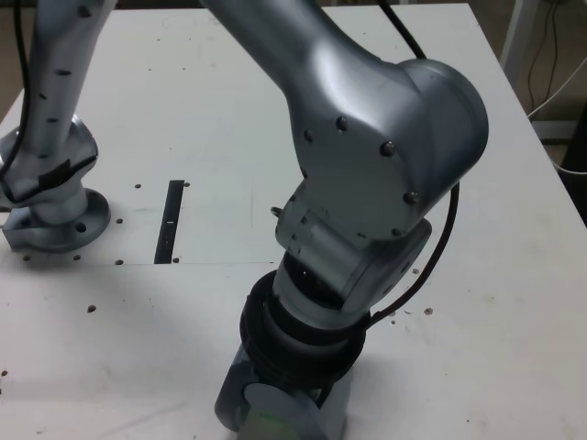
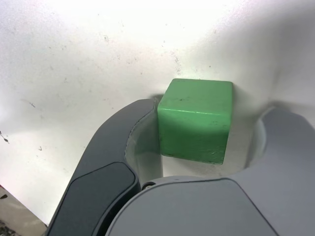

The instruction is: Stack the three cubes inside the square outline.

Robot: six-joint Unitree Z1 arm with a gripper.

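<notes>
In the wrist view, nearest the camera, the gripper (image 2: 197, 123) straddles the green cube (image 2: 195, 120), which fills the centre of the frame and sits on the white table (image 2: 74, 59). The jaws stand apart: the dark finger at lower left has its tip against, or just beside, the cube's near edge, while the paler finger at lower right is clear of it, with a visible gap of table between. So 1 side is close and the other is not, and the cube looks turned slightly against the fingers. That is the likely trouble: if the jaws come together from this offset, the near finger would push first and the cube could slide or twist before it is pinched, ending in a corner grip that slips on lifting. In the exterior view the arm's wrist housing (image 1: 367, 183) fills the middle of the frame and hides the gripper's tips at the bottom centre, where only a faint green glint shows. Farther back, at left centre, lies a narrow black strip (image 1: 170, 220), and beyond it, at the left edge, the arm's base (image 1: 50, 211). The red and yellow cubes and the square outline are not visible in either view, so 0 of the 3 cubes can be judged stacked.
</notes>
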